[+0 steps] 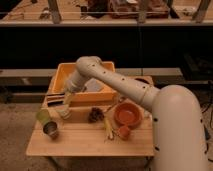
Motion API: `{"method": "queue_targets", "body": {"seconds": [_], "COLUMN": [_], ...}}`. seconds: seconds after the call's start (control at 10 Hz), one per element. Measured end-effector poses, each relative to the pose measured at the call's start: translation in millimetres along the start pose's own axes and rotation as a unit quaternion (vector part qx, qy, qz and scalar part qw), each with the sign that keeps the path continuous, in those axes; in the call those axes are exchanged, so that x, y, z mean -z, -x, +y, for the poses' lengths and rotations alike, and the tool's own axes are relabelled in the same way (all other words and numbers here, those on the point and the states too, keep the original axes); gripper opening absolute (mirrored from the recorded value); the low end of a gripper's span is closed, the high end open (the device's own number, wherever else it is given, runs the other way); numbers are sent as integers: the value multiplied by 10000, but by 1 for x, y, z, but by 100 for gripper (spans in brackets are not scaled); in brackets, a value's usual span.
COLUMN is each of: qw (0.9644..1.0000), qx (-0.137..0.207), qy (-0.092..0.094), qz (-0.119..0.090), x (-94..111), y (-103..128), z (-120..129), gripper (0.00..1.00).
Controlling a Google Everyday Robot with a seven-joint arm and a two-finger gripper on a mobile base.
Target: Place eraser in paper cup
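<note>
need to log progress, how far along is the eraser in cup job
Done: the eraser is picked up. In hand: the tool holds it left of the yellow bin, just above the paper cup. Left: lower and release it into the cup.

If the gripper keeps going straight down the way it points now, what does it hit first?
Probably the paper cup. The gripper points down and slightly left at the table's left rear, just above the cup's rim, with the eraser at its tip. Depth is unclear, so it might meet the wooden table beside the cup.
</note>
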Motion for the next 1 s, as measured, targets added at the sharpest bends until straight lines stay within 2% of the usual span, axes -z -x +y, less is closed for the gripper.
{"method": "queue_targets", "body": {"seconds": [0.2, 0.8, 1.0], "qw": [9999, 9994, 9991], "qx": [-16, -46, -47], "qy": [64, 98, 97], "qz": [110, 333, 412], "x": [-7, -16, -17], "y": [-2, -9, -9], "z": [2, -4, -6], "gripper": [0, 1, 15]}}
